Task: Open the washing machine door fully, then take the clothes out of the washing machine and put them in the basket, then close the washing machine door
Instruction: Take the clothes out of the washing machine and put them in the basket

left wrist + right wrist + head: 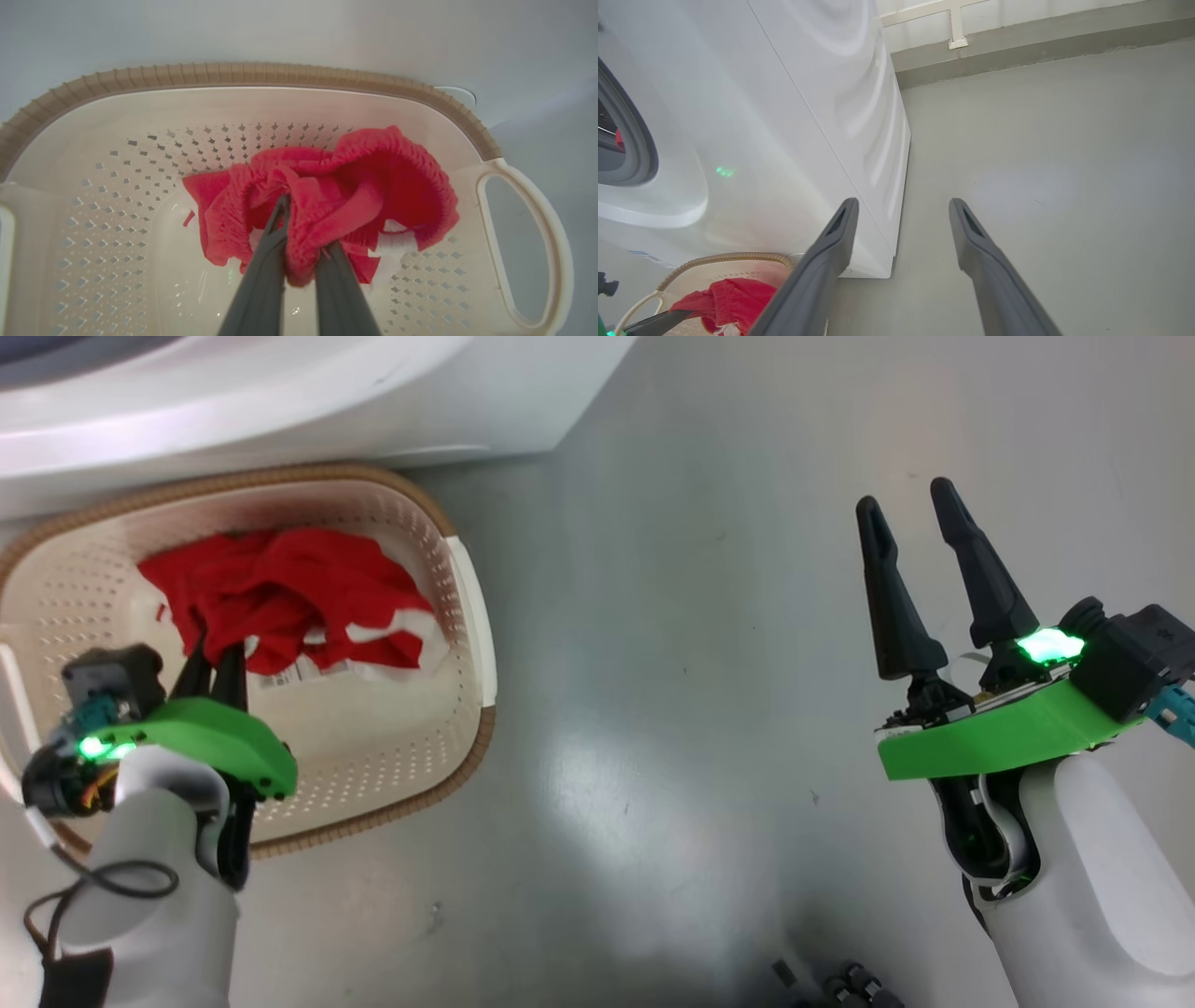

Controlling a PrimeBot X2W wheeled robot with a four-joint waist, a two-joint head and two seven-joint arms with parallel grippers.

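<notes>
The cream basket (401,490) stands on the floor against the white washing machine (280,401). Red clothes with white patches (289,583) lie bunched inside it. My left gripper (217,658) reaches down into the basket, shut on a fold of the red cloth. The left wrist view shows the cloth (373,186) wrapped over the left gripper (303,233) inside the basket (280,74). My right gripper (906,499) hangs open over bare floor, holding nothing. The right wrist view has the right gripper (903,205), the washing machine (784,116), its grey gasket (642,154), the basket (724,257) and clothes (733,296). The door is out of view.
Grey floor (700,663) stretches to the right of the basket and machine. A wall base with a white frame (957,28) runs behind the machine. Dark parts of the robot's base (840,985) show at the lower edge.
</notes>
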